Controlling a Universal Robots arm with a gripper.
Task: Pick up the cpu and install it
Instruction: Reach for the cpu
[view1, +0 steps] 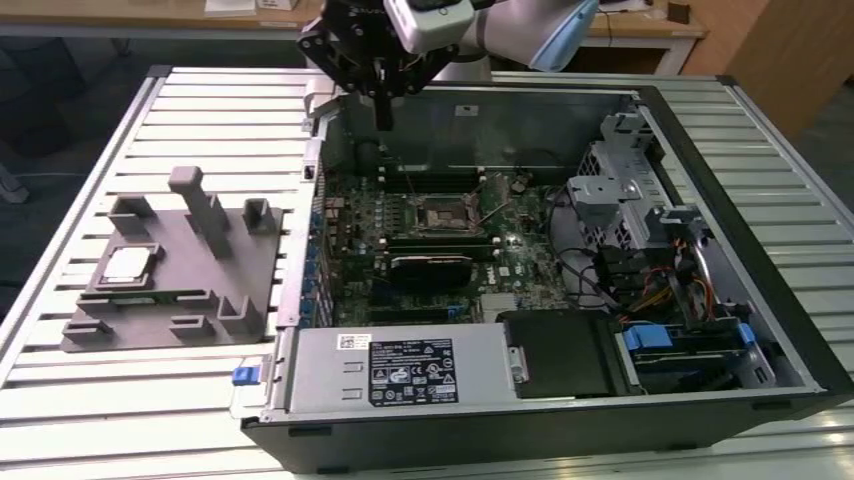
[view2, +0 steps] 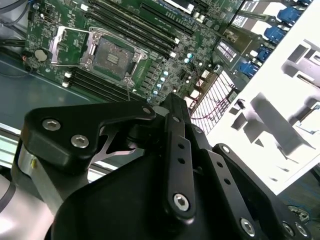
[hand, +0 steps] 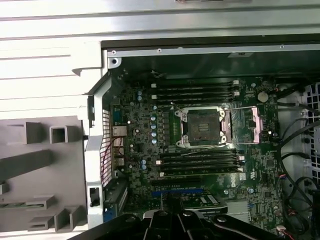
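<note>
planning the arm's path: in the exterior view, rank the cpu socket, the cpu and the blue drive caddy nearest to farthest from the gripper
1. cpu socket: on the motherboard, nearest the gripper.
2. cpu: on the grey fixture outside the case, exterior view's left.
3. blue drive caddy: inside the case, exterior view's right.

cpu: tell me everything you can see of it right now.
The cpu is a small flat square chip: pale silver metallic top, thin darker rim. It lies flat in a seat of the grey fixture, at the exterior view's left of the open computer case. Only the fixture touches it; the gripper hangs over the case, apart.
</note>
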